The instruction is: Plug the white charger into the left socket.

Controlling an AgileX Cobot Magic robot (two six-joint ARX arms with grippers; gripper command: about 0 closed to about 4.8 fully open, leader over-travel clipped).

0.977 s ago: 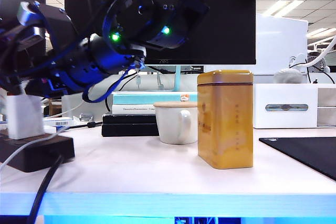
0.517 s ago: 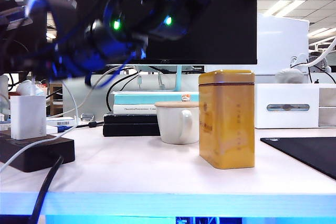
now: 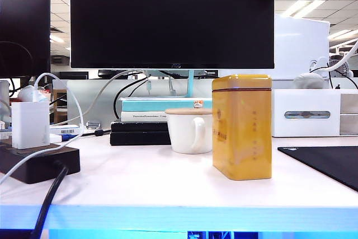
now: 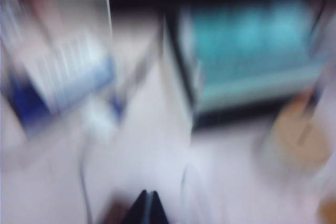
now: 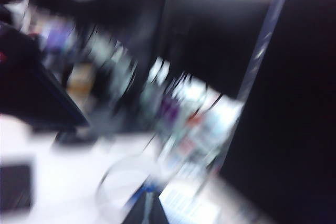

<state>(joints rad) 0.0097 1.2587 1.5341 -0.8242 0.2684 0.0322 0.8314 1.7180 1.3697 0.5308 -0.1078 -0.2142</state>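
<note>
At the table's left edge your white charger (image 3: 29,125) stands upright, seated in the black power strip (image 3: 38,163), so nothing needs holding: left gripper (image 4: 148,206) is closed, empty, and right gripper (image 5: 149,208) is nearly closed.

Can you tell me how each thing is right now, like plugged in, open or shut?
white charger: upright, plugged into the power strip.
Left gripper: fingers shut, empty.
Right gripper: fingers nearly shut.
Yellow tin: lid on.
Mug: upright, covered.
Monitor: screen dark.
</note>
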